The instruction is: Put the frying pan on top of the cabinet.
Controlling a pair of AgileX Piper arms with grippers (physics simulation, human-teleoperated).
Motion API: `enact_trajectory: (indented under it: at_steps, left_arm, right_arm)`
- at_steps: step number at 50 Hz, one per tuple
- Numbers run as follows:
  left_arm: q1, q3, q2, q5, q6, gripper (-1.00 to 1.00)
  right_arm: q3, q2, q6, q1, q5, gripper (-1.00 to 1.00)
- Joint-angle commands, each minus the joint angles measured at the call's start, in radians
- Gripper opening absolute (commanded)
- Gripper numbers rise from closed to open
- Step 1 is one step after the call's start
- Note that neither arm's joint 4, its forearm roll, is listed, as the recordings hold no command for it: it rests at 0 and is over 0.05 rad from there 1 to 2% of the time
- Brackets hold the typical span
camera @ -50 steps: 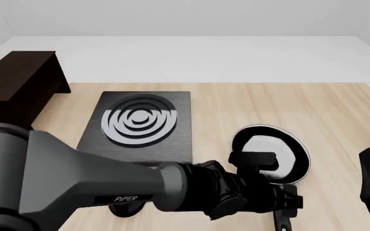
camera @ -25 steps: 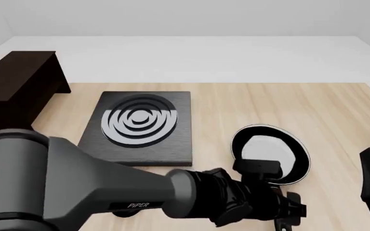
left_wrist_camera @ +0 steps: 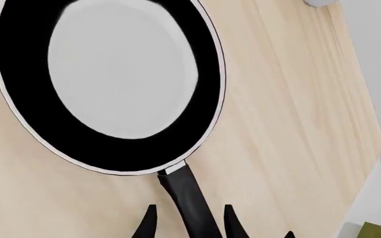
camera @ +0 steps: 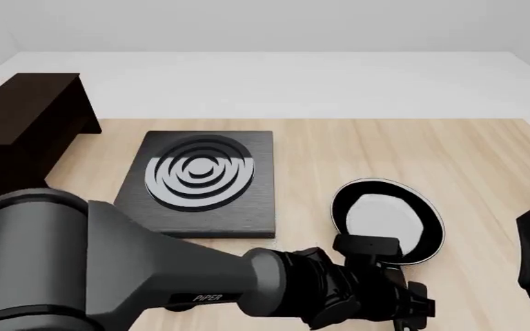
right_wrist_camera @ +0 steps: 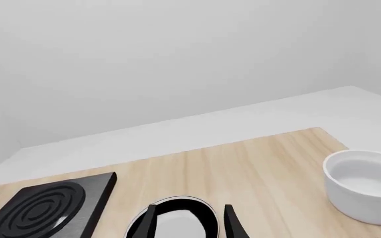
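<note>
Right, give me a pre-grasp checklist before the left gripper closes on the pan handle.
1. Handle between the fingers: ok. In the left wrist view the frying pan has its handle running between the two fingertips of the left gripper.
2. Jaws open: ok, a gap shows on each side of the handle.
3. Pan flat on the table: ok, nothing in it.
4. Finger height against the handle: cannot tell, the arm hides the grasp point in the front view.
5. Cabinet top free: ok, nothing on the part in view.
6. Right gripper out of the way: ok, apart from the pan, open.
</note>
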Motion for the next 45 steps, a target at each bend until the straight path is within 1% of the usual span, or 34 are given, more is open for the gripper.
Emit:
enact_trajectory:
  at_steps: [1,8,13,14,16,17,19,23,24,25,26,29,31,32,34,35,36,37,38,39,41,43,44,45]
  left_arm:
    - [0.002,-0.001,0.012,-0.003,0.004,1.0]
    - [0.002,-0.004,0.02,-0.006,-0.001,1.0]
    - [-0.01,-0.01,0.034,-0.013,-0.018,1.0]
    - [-0.002,-0.002,0.028,-0.017,-0.012,-1.0]
    - [-0.004,0.0,0.022,-0.026,-0.009,-1.0]
    - [0.005,0.018,0.013,-0.035,-0.015,-1.0]
    - [0.0,0.013,0.014,-0.037,-0.016,-1.0]
    - [0.035,0.052,-0.024,-0.061,0.026,-1.0]
    - [0.035,0.052,-0.024,-0.061,0.026,-1.0]
    - [0.014,0.023,-0.011,-0.051,0.037,-1.0]
    - [0.014,0.023,-0.012,-0.05,0.04,-1.0]
    - [-0.017,-0.026,-0.008,-0.033,0.077,-1.0]
    - [-0.01,-0.018,-0.016,-0.03,0.076,-1.0]
    - [-0.023,-0.029,-0.014,-0.033,0.075,-1.0]
    - [-0.008,-0.015,-0.024,-0.034,0.091,-1.0]
    - [-0.021,-0.027,-0.023,-0.039,0.098,-1.0]
    - [0.021,0.017,-0.054,-0.046,0.129,-1.0]
    - [0.002,0.001,-0.04,-0.044,0.114,-1.0]
    - [-0.001,-0.004,-0.041,-0.042,0.124,-1.0]
    - [0.021,0.022,-0.057,-0.05,0.136,-1.0]
    - [0.017,0.023,-0.068,-0.061,0.146,-1.0]
    - [0.024,0.04,-0.082,-0.078,0.151,-1.0]
    - [0.035,0.055,-0.099,-0.086,0.166,-1.0]
    - [0.042,0.063,-0.1,-0.088,0.163,-1.0]
  right_arm:
    - [0.001,0.0,0.003,0.0,-0.001,1.0]
    - [0.007,0.0,0.005,0.0,-0.006,1.0]
    - [0.01,0.0,0.006,-0.001,-0.01,1.0]
    - [0.011,0.0,0.006,-0.001,-0.01,1.0]
    - [0.011,0.0,0.006,-0.001,-0.01,1.0]
    - [0.01,0.0,0.008,-0.002,-0.009,1.0]
    - [0.009,0.0,0.009,-0.002,-0.009,1.0]
    - [0.009,0.0,0.009,-0.003,-0.009,1.0]
    - [0.009,0.0,0.009,-0.003,-0.009,1.0]
    - [0.009,0.0,0.009,-0.003,-0.009,1.0]
    - [0.009,0.0,0.008,-0.003,-0.008,1.0]
    - [0.007,0.0,0.009,-0.003,-0.007,1.0]
    - [0.007,0.0,0.009,-0.003,-0.007,1.0]
    - [0.007,0.0,0.009,-0.003,-0.007,1.0]
    - [0.006,0.0,0.009,-0.002,-0.006,1.0]
    - [0.006,0.0,0.009,-0.002,-0.006,1.0]
    - [0.007,0.0,0.008,-0.002,-0.007,1.0]
    - [0.007,0.0,0.007,-0.002,-0.007,1.0]
    - [0.007,0.0,0.008,-0.003,-0.007,1.0]
    - [0.007,0.0,0.009,-0.003,-0.007,1.0]
    - [0.007,0.0,0.008,-0.003,-0.006,1.0]
    - [0.006,0.0,0.008,-0.002,-0.006,1.0]
    - [0.006,0.0,0.008,-0.003,-0.006,1.0]
    - [0.007,0.0,0.008,-0.003,-0.006,1.0]
